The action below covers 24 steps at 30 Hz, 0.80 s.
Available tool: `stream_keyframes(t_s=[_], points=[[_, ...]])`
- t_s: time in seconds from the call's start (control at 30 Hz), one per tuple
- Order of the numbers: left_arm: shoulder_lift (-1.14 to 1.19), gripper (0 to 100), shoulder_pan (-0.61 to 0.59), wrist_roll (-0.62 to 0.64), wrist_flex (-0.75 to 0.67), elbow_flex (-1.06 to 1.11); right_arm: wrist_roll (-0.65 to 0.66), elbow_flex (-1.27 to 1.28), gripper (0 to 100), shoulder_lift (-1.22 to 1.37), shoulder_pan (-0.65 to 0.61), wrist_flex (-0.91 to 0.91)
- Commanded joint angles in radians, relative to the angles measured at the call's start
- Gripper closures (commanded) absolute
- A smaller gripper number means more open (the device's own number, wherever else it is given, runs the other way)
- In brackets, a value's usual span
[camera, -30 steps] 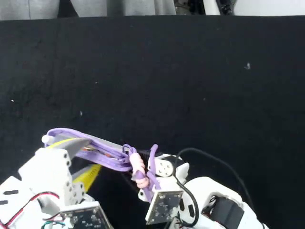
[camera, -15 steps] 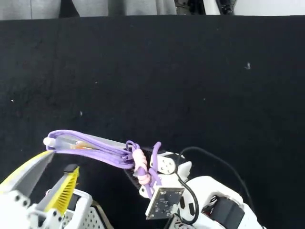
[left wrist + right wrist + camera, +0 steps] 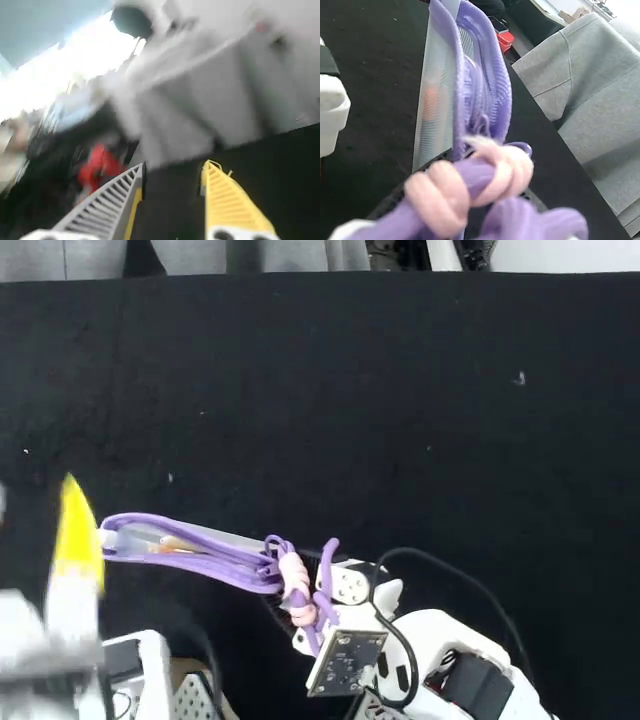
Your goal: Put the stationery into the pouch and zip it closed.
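A purple mesh pouch (image 3: 190, 545) is held off the black table near its front edge, lying roughly level. Orange stationery (image 3: 170, 543) shows through its clear side. My right gripper (image 3: 298, 602) is shut on the pouch's end where a pink and purple cord (image 3: 297, 588) is knotted. Up close in the right wrist view, the pouch (image 3: 465, 85) and the cord (image 3: 470, 180) sit right in front of the camera. My left gripper (image 3: 172, 200) is open and holds nothing, tipped up towards the room. Its yellow finger (image 3: 75, 540) stands just left of the pouch's free end.
The black table (image 3: 400, 410) stretches bare behind and to the right of the pouch. Grey fabric hangs past the far edge. The left arm's white body (image 3: 130, 680) fills the front left corner.
The left gripper came off the pouch's left end, drew back, then swung upward. The pouch stays in the right gripper and has barely shifted.
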Motion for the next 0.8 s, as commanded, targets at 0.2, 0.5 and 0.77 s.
stream_keyframes(t_s=[0.2,0.5,0.77], points=[[0.075,78,-0.26,0.255,0.012,0.328,-0.034,0.004,98.8,-0.125,0.017,0.005],[-0.229,78,0.133,0.588,0.006,0.553,-0.034,-0.005,98.8,-0.125,0.017,0.005],[-0.4,78,0.295,0.606,-0.137,0.694,-0.034,-0.001,98.8,-0.125,0.017,0.009]])
